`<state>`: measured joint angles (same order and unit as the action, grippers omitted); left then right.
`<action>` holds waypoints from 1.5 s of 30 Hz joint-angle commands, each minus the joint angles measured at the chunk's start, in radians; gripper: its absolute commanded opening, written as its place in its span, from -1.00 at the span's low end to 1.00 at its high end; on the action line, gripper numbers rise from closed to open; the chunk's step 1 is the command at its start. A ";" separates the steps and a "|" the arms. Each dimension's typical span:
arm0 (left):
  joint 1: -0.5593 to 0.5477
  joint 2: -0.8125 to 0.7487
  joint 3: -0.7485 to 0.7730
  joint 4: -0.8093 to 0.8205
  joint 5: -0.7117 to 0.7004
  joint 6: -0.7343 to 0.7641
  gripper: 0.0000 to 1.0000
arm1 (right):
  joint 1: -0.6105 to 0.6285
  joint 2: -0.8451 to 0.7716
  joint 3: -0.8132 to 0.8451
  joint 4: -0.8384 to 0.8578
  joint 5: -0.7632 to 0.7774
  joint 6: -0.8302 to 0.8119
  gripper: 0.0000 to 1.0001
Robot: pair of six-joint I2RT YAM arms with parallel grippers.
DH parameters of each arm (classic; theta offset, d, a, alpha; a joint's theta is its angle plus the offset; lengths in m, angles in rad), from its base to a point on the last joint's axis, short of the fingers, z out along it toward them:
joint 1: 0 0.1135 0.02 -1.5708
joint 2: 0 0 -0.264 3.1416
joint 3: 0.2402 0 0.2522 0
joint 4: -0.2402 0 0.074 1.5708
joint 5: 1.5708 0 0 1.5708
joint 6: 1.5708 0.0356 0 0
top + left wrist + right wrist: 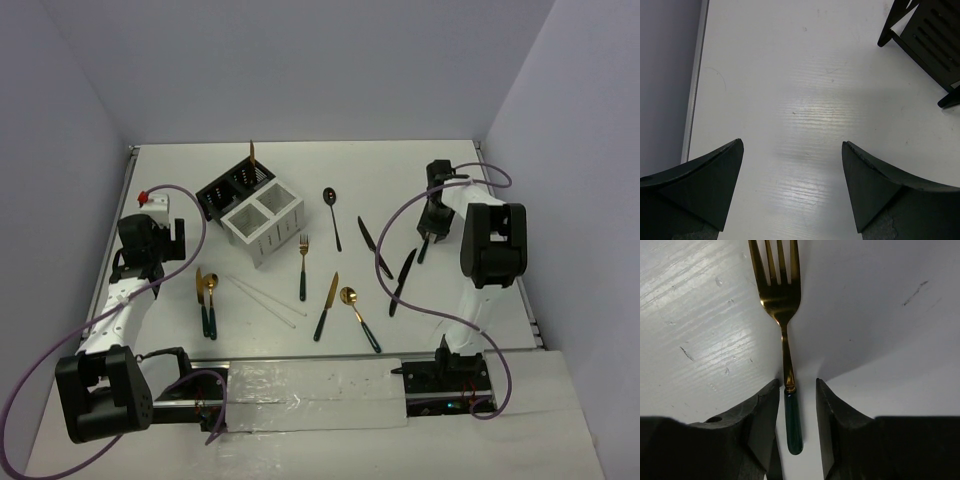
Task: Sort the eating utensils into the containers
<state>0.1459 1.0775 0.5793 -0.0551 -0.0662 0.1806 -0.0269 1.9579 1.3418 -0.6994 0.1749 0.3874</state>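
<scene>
Right gripper (797, 382) straddles the fork (781, 295) at its green handle, jaws narrow, not quite clamped. Left gripper (792, 145) hangs wide open, empty, near the black box (935, 45).

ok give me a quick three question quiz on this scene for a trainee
1. True or false: the left gripper holds a spoon.
2. What lies between the fingers of the right gripper? A) black knife B) gold fork C) chopstick
3. Fill in: the black box holds one upright utensil, coloured ___.
Key: 1 false, it is open and empty; 2 B; 3 gold.
</scene>
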 commanded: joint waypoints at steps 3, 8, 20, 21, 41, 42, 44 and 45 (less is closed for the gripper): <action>0.004 -0.002 -0.002 0.041 0.009 0.005 0.79 | -0.007 0.052 0.004 0.031 -0.003 -0.016 -0.41; 0.004 -0.002 0.001 0.038 0.011 0.002 0.79 | -0.011 0.016 -0.024 0.050 0.011 -0.033 -0.98; 0.004 -0.021 0.016 0.017 0.017 0.000 0.79 | 0.047 -0.310 -0.167 0.210 0.113 -0.053 -1.00; 0.004 -0.022 0.020 0.012 0.019 -0.001 0.79 | 0.079 -0.332 -0.173 0.221 0.129 -0.058 -1.00; 0.003 -0.097 0.615 -0.463 0.829 -0.087 0.62 | 0.803 -0.751 -0.334 1.053 -0.020 -0.272 -1.00; 0.001 -0.100 0.625 -0.454 0.860 -0.105 0.62 | 0.803 -0.751 -0.325 1.077 -0.023 -0.272 -1.00; -0.005 -0.102 0.633 -0.407 0.922 -0.148 0.62 | 0.864 -0.696 -0.299 1.148 -0.028 -0.269 -1.00; -0.012 -0.102 0.634 -0.385 0.924 -0.208 0.62 | 0.881 -0.677 -0.288 1.167 -0.029 -0.266 -1.00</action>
<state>0.1429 0.9768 1.1824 -0.4431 0.6720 0.0902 0.8013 1.2339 0.9958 0.2920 0.1764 0.1326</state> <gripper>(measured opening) 0.813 0.101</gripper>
